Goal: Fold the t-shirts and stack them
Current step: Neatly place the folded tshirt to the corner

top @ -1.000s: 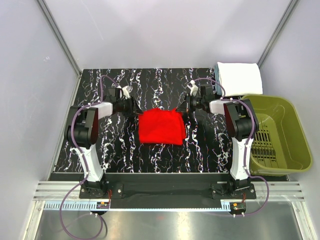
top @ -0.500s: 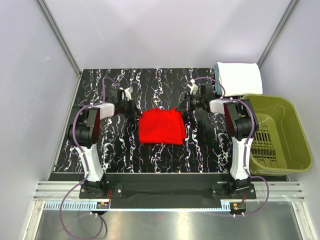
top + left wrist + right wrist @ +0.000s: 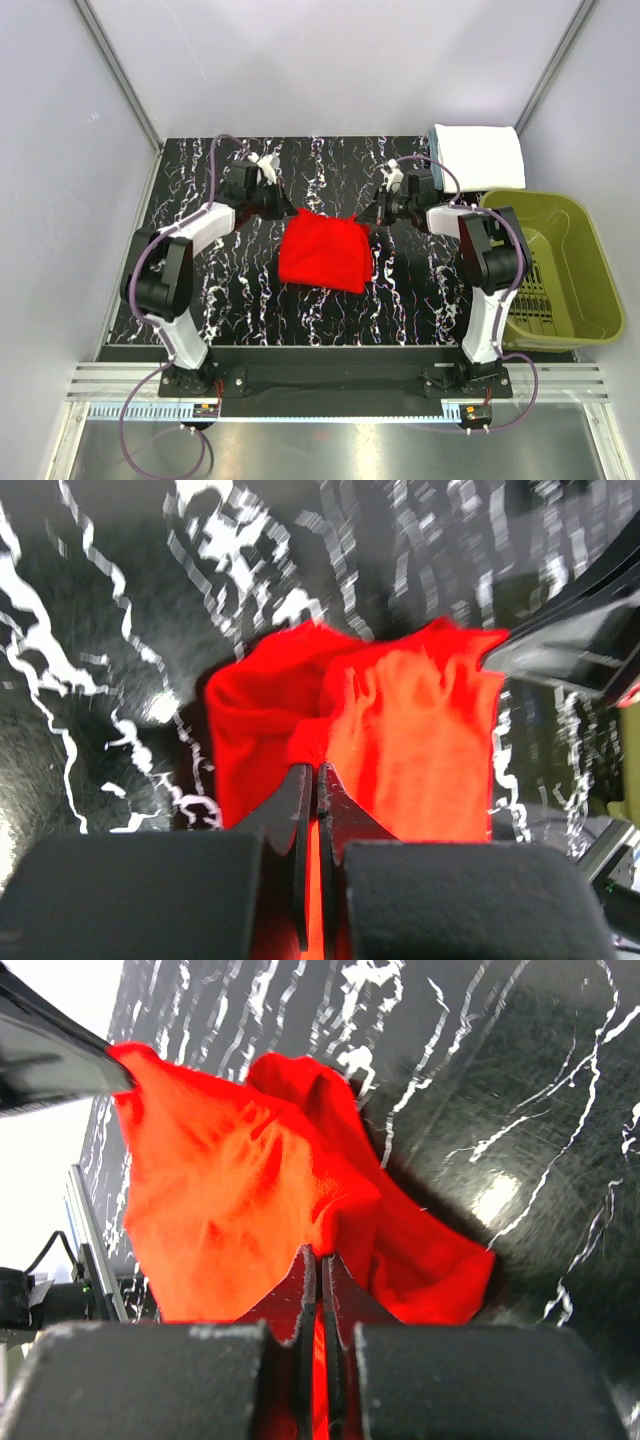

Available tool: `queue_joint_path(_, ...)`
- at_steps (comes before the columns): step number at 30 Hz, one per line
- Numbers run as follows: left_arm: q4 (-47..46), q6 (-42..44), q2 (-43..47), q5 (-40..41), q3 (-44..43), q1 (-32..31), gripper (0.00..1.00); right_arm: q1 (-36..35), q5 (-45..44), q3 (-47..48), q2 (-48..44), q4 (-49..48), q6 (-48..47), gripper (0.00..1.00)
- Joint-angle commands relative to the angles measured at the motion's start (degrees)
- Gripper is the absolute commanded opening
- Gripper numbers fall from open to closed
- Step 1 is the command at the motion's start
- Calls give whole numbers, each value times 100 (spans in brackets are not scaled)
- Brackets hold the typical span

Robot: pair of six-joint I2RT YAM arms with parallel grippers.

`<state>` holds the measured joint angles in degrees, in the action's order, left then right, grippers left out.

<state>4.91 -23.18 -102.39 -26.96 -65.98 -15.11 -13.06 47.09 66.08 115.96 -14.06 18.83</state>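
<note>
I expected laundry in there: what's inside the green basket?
No clothes show inside the green basket, only its slotted floor. The right arm covers part of its left edge, so that bit is hidden.

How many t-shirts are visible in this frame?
2 for certain: the red t-shirt centred on the table, and a folded white t-shirt at its far right corner. A bluish edge beneath it hints at another hidden underneath.

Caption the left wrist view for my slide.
Left gripper shut on an edge of the red t-shirt, black marbled table behind.
</note>
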Motion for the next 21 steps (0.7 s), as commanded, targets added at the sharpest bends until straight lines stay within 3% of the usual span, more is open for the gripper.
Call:
queue_joint_path(1,-402,-90,526,455,-144,0,0,14,-208,-236,-723,-518,68,0)
queue_joint_path(4,-621,-230,510,438,-187,-9,0,23,-462,-561,-1057,-729,260,0)
queue_joint_path(10,-1237,-607,-718,24,-749,-35,0,23,-1806,-1502,-1068,-1687,1034,0)
queue_joint_path(13,-1789,-880,-1202,-81,-1013,-44,0,23,-2464,-1704,-900,-1976,1342,0)
queue_joint_path(15,-2685,-1152,-1449,-300,-1101,-62,0,32,-2739,-1853,-778,-2284,1535,0)
queue_joint_path(19,-2987,-1601,-2100,-722,-1795,-88,0,40,-2610,-2099,-724,-2987,1808,0)
queue_joint_path(21,-2794,-1550,-1935,-592,-1823,-149,0,40,-2477,-2109,-968,-2919,1756,0)
